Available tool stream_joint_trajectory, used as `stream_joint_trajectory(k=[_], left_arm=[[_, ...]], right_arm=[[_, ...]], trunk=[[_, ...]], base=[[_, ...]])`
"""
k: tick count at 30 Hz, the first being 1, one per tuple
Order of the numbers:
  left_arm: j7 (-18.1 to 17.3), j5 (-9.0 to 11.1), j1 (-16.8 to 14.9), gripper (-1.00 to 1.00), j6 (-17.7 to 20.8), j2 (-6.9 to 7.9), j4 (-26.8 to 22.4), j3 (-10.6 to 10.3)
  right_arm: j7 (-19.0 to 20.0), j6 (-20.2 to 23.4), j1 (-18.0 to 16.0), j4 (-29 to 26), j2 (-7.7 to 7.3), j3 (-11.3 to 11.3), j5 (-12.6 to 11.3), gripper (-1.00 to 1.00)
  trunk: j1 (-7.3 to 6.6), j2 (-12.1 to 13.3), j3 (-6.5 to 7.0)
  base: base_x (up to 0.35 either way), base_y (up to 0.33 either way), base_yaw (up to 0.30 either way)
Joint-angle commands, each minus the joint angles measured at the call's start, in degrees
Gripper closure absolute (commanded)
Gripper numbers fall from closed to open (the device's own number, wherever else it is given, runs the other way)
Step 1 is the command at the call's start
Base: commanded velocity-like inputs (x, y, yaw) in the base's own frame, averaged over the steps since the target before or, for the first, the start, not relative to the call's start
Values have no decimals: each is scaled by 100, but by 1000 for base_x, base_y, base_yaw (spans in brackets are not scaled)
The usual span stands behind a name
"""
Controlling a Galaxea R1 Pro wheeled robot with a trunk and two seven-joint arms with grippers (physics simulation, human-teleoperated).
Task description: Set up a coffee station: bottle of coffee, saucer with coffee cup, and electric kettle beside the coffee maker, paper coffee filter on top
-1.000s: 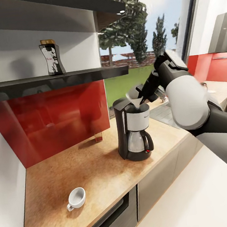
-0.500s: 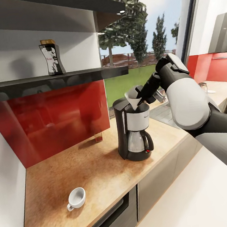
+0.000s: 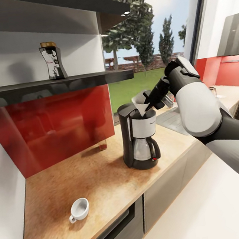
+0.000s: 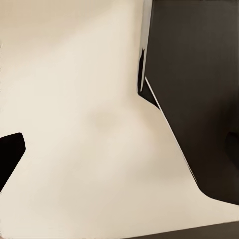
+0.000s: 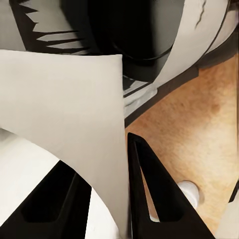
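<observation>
The head view looks forward and down from above the desk, taking in the shelf and window. The right wrist view sits very close over the coffee maker, looking down at the same desk and cup. The left wrist view faces pale floor close up.

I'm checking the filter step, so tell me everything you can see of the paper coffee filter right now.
The paper coffee filter is a plain white cone of thin, smooth paper, mouth up and tilted, its point dipping into the open top of the coffee maker. The right gripper is shut on its rim; in the right wrist view the sheet passes between the two black fingers. Whether it is fully seated cannot be told.
</observation>
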Motion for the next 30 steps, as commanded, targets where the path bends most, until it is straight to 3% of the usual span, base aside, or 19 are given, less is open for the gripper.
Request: stream_joint_trajectory(k=[1,24,30], left_arm=[[6,37,-3,-100,-29,1,5,-4],[-11,40,15,-100,-43,0,8,-2],[-12,40,15,-100,-43,5,8,-3]], right_arm=[[-36,47,-6,-8,4,-25,-12,100],[137,67,5,-23,28,-40,-26,100],[-60,69,-64,-217,28,-37,-29,100]], trunk=[[4,-12,-10],[4,-12,-3],[4,-12,-3]], base=[[0,0,-212],[0,0,-20],[0,0,0]])
